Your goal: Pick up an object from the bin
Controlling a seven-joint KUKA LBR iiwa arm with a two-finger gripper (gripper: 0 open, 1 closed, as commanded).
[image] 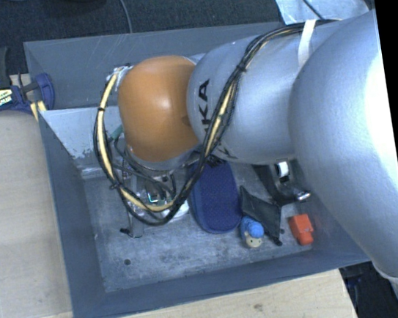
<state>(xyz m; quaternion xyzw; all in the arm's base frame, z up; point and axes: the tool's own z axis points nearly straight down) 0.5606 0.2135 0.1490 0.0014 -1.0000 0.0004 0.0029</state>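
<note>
My gripper [153, 189] is down in the left middle of the bin, and the arm's orange dome and cables hide most of it. Just to its right, touching or nearly touching it, lies a dark blue oval thing [216, 198]. A pale rounded rim [176, 211] shows at the gripper's lower edge; I cannot tell what it is. A small dark piece [129, 231] lies on the floor at the gripper's lower left.
Right of the blue oval lie a black angular tool [264, 216], a small blue and yellow toy [252, 232], an orange block [301, 229] and a black and silver thing [289, 182]. The arm covers the bin's right and back.
</note>
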